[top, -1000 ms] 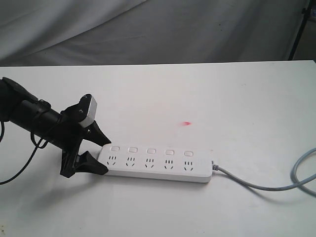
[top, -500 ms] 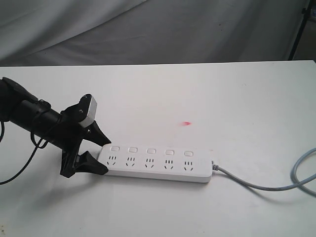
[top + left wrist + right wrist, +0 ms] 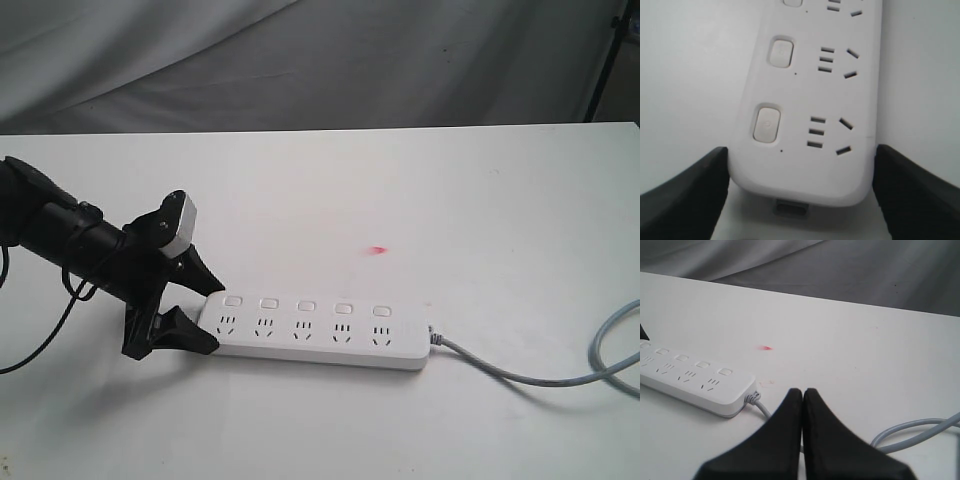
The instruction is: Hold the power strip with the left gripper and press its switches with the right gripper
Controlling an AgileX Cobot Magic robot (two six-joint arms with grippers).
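Observation:
The white power strip lies flat on the white table, its grey cable trailing off to the right. The five switches run in a row along its far side. My left gripper straddles the strip's left end, one black jaw against each long edge, shut on it. In the left wrist view the strip fills the gap between the jaws of the left gripper, with the nearest switch untouched. My right gripper is shut with nothing in it, off the strip's cable end, and out of the exterior view.
A small red mark sits on the table behind the strip. Grey cloth hangs behind the table's far edge, and a black stand leg rises at the back right. The cable loops near my right gripper.

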